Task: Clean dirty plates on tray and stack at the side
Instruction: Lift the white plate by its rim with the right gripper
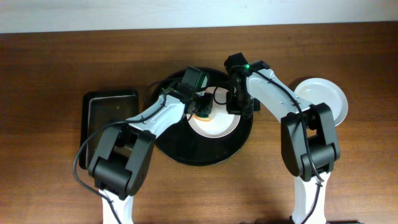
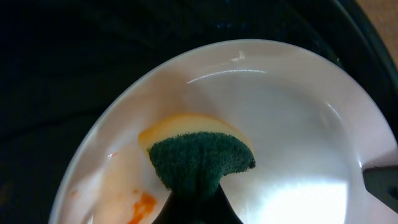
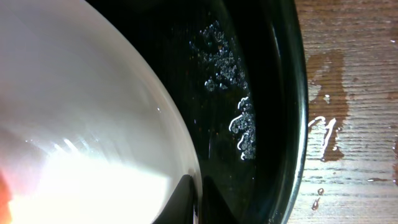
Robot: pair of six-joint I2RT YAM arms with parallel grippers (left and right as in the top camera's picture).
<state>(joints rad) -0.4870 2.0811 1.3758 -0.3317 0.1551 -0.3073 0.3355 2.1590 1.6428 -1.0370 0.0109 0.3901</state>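
A white plate (image 1: 214, 123) lies on the round black tray (image 1: 199, 152). My left gripper (image 1: 201, 112) is shut on a yellow and green sponge (image 2: 200, 155) and presses it on the plate (image 2: 280, 124), next to an orange smear (image 2: 143, 208). My right gripper (image 1: 235, 107) is shut on the plate's rim (image 3: 198, 214), one finger inside and one outside; the plate (image 3: 74, 124) fills the left of the right wrist view. Another white plate (image 1: 323, 99) sits on the table at the right, beside the tray.
A smaller rectangular black tray (image 1: 111, 118) lies at the left. Water drops sit on the round tray's floor (image 3: 239, 118) and on the wooden table (image 3: 348, 124) beside its rim.
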